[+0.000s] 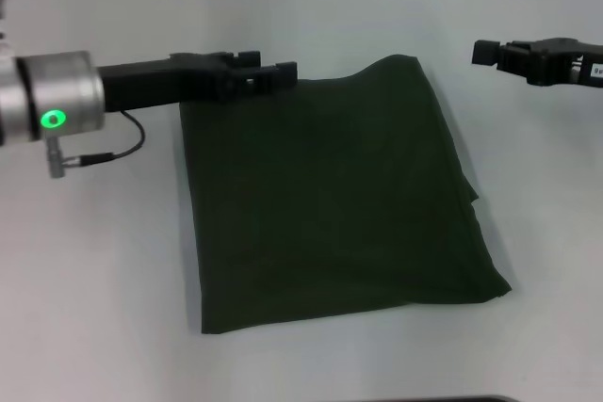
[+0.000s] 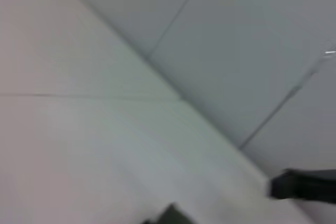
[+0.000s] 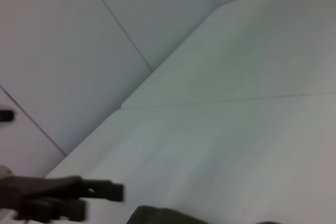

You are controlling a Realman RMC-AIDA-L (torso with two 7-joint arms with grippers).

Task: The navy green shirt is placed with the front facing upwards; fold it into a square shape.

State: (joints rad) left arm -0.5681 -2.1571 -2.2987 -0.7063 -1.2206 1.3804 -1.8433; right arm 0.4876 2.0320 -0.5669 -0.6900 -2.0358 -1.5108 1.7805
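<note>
Where the navy green shirt (image 1: 334, 200) lies folded into a rough square on the white desk (image 1: 94, 308), plain side up: left end effector (image 1: 268, 75) at its far left corner, touching the cloth edge, fingers spread open. Right end effector (image 1: 485, 52) hovering apart beyond the far right corner, fingers' spread impossible to tell.

A plain white table (image 1: 94, 308) carries everything here. Directly on it lies the navy green shirt (image 1: 330, 204), folded into a rough square with only plain dark fabric facing up. Its near edge runs fairly straight, its far edge rises to a soft hump, and a small flap of cloth juts out along its right side.
</note>
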